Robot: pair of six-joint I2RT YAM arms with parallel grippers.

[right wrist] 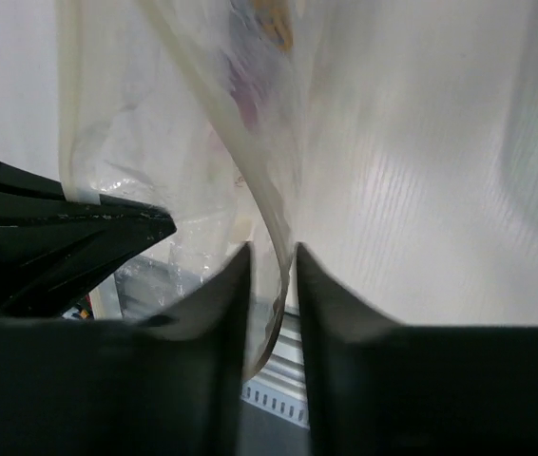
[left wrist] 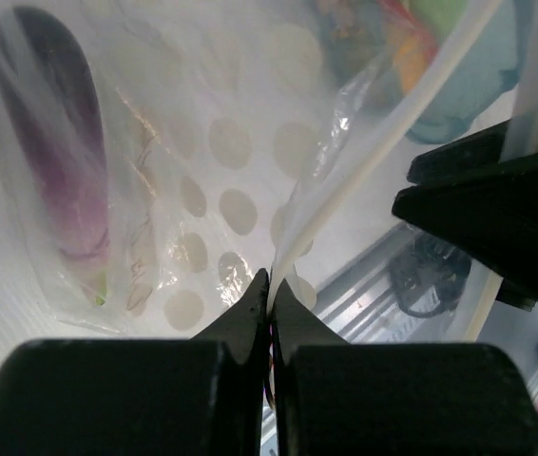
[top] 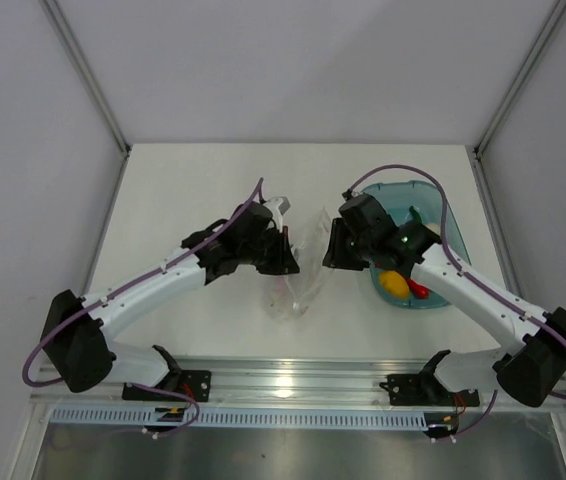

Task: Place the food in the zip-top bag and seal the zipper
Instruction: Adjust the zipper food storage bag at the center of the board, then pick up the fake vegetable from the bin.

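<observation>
No legible text; marks [right wrist: 248, 100] on the zip-top bag [right wrist: 155, 114] seem blurred.

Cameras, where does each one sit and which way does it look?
Top: above and behind, looking down on the table; the left arm, right arm, bag and tray show.
Left wrist: on the left arm, looking along the left gripper, shut on the bag's edge; a purple piece lies inside.
Right wrist: on the right arm, looking along the right gripper, fingers slightly apart around bag film.
Shared: all three see the bag; each wrist view shows the other gripper, dark, at its side.
</observation>
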